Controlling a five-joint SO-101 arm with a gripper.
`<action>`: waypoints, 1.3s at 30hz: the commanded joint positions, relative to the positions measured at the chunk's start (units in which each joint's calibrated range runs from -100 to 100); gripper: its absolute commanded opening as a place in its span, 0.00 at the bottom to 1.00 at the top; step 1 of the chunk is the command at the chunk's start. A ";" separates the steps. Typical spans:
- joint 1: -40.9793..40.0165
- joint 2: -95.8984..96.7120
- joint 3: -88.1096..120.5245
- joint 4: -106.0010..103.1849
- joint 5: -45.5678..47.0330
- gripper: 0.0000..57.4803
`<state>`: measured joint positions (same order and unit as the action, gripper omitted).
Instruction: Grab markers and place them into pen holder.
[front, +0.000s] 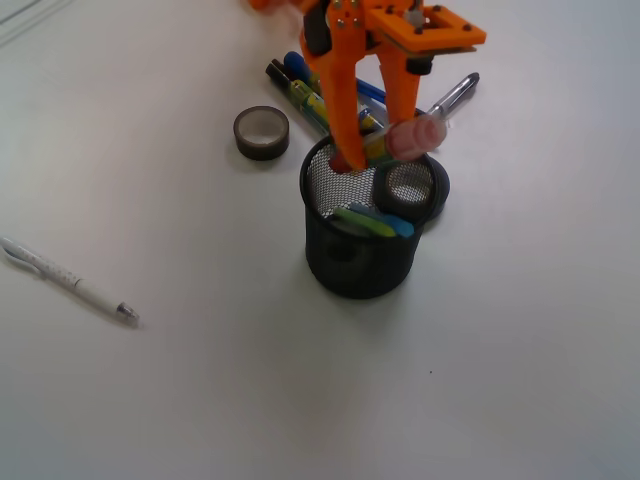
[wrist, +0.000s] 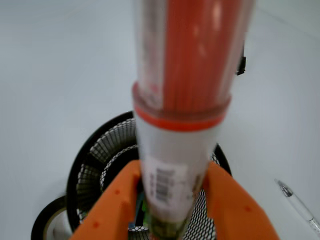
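Right above the pen holder (front: 360, 240), a red-capped marker (front: 405, 140) sits clamped in the orange claw (front: 375, 150), seemingly tilted over the rim. Two markers (front: 375, 220) already lie inside the holder; more markers (front: 300, 90) lie behind it on the tabletop (front: 200, 380).

My arm's orange plastic gripper (front: 375, 150) ends in two long tapering printed fingers (front: 341, 95) with smooth matte faces. Above them I see a flat square orange frame plate (front: 432, 30) with an open middle, small screws at its corners, and a few silver screw heads (front: 345, 12) set near the top of the finger mount. Black parts (front: 317, 32) show beside the orange body. From my wrist camera, small holes dot both orange finger surfaces.
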<state>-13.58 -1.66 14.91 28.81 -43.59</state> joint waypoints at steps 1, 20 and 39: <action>-0.37 -3.66 -0.24 -1.08 0.10 0.13; 4.12 -9.69 -15.82 32.78 12.75 0.58; -2.76 -28.82 17.69 42.23 7.52 0.51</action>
<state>-15.21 -27.26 24.71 79.44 -35.68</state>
